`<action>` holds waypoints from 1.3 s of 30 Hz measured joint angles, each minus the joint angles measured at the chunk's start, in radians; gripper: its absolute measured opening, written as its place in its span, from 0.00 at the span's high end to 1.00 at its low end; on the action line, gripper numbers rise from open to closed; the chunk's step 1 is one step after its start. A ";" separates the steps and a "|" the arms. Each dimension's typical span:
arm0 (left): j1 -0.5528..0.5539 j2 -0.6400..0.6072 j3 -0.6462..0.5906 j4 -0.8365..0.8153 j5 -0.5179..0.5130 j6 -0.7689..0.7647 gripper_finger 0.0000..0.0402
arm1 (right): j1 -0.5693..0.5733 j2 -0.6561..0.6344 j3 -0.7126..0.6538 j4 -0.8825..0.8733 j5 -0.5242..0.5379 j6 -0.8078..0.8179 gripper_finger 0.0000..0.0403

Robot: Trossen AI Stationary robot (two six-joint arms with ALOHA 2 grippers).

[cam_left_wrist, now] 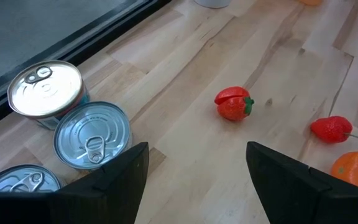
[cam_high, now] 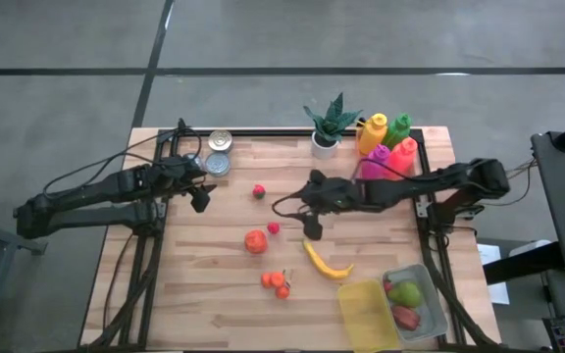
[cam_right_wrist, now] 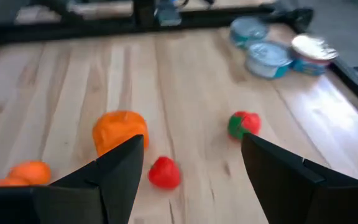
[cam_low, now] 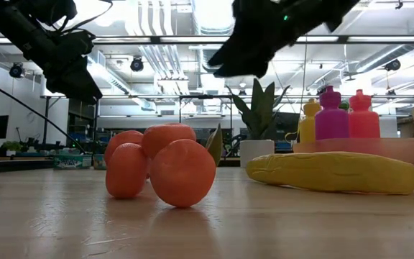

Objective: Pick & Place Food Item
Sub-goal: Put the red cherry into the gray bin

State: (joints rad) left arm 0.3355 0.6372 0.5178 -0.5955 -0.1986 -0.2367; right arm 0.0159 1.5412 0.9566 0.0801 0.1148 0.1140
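Note:
Toy foods lie on the wooden table: a strawberry, a small red piece, an orange, a cluster of small oranges and a yellow banana. My right gripper hovers open above the table's middle, right of the red piece and the orange. My left gripper hangs open near the cans, with the strawberry ahead of it. Neither gripper touches anything.
Three tin cans stand at the far left. A potted plant and coloured bottles stand at the far right. A clear bin holding fruit and a yellow bin sit at the near right corner.

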 joint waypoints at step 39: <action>0.000 0.021 0.000 -0.001 0.000 0.000 0.31 | -0.075 0.506 0.360 -0.219 -0.354 -0.361 0.34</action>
State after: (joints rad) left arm 0.3355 0.6582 0.5175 -0.5964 -0.1986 -0.2367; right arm -0.0593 2.0476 1.3163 -0.1390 -0.2397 -0.2474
